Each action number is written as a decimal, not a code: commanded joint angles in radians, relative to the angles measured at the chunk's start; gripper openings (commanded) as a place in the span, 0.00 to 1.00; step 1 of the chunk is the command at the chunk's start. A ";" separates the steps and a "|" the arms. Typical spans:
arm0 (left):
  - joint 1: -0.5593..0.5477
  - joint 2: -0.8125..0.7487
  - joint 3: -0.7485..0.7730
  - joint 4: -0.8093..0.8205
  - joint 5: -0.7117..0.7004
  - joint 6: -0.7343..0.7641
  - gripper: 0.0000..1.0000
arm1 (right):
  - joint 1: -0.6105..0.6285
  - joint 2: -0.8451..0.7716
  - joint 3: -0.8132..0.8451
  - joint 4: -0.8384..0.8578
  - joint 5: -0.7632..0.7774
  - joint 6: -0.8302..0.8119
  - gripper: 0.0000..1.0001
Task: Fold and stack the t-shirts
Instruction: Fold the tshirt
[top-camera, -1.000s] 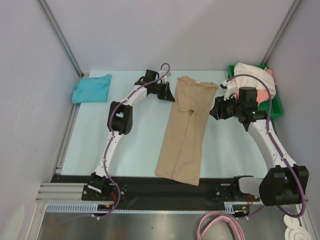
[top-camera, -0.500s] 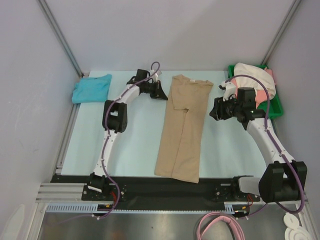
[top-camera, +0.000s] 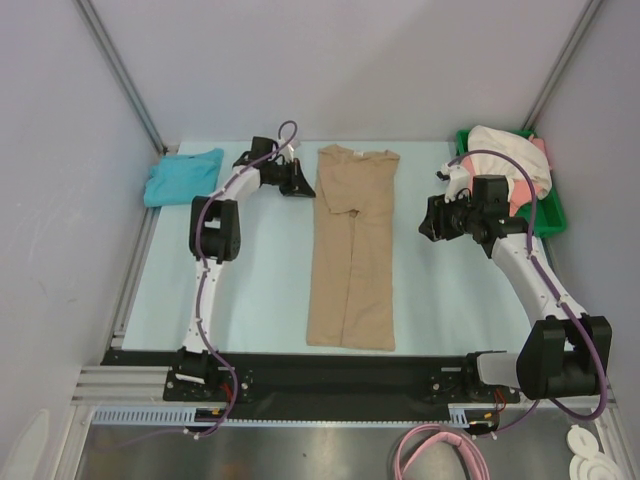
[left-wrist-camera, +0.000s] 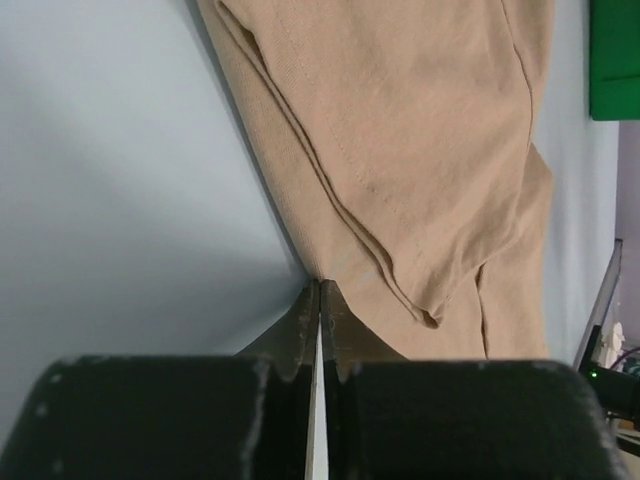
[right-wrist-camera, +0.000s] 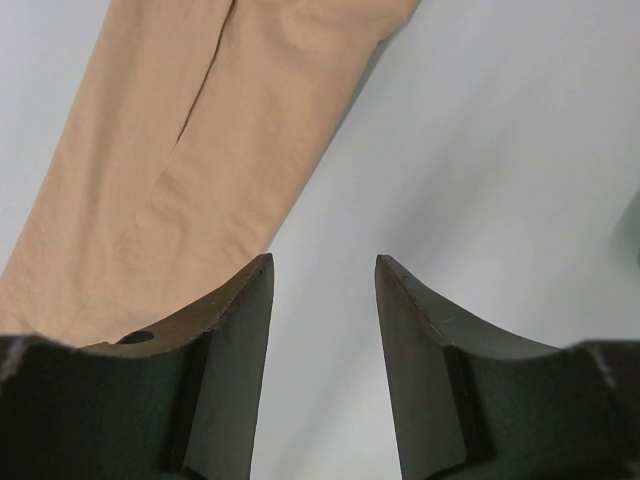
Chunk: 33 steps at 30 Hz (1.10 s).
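The left jaws pinch the edge of the tan shirt (top-camera: 350, 250) on the desk (top-camera: 250, 290). The right jaws stand apart, empty, near it.

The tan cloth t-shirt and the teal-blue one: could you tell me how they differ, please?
The tan cloth t-shirt lies centrally as a long narrow strip; the teal-blue cloth t-shirt is a compact bundle far left. The left gripper pinches the tan one's edge; the teal one lies untouched.

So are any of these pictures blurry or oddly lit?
Top view: sharp and evenly lit. Left wrist view: tan shirt crisp, near jaws dark and blurred. Right wrist view: jaws slightly soft, thin shadow along the shirt's edge.
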 joint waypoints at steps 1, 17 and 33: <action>0.012 -0.092 -0.013 -0.034 -0.060 0.066 0.04 | 0.001 -0.005 0.009 0.029 0.003 -0.015 0.51; 0.009 -0.860 -0.879 0.029 -0.127 0.054 0.48 | -0.143 0.163 -0.010 -0.215 -0.374 0.216 0.55; -0.040 -1.117 -1.388 -0.092 -0.075 0.246 0.56 | 0.008 -0.003 -0.295 -0.200 -0.318 0.291 0.63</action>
